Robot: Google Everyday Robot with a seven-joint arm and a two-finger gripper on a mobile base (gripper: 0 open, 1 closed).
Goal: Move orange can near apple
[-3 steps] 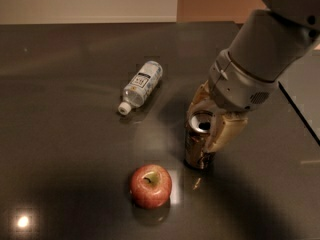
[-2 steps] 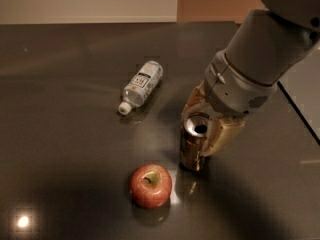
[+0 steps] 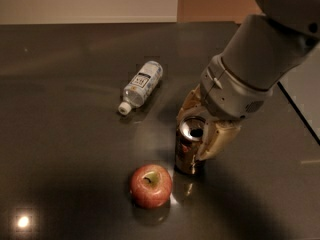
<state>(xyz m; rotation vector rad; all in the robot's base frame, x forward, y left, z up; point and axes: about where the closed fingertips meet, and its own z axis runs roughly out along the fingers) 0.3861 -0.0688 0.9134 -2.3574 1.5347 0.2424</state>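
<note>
The orange can [image 3: 185,154], dark brownish-orange with a silver top, stands upright on the dark table [image 3: 65,149]. My gripper [image 3: 196,132] reaches down from the upper right and is opening around the can, with one pale finger behind it and one finger [image 3: 216,140] on its right side. The red apple [image 3: 151,185], with a greenish-yellow patch at its stem, sits just in front and left of the can, a small gap between them.
A clear plastic bottle [image 3: 142,85] with a white cap lies on its side behind and left of the can. The table's right edge [image 3: 299,111] runs diagonally behind my arm. A bright light reflection shows at the front left [image 3: 22,221].
My gripper has carried the can a little to the left and forward, closer to the apple. The apple and the bottle have not moved.
</note>
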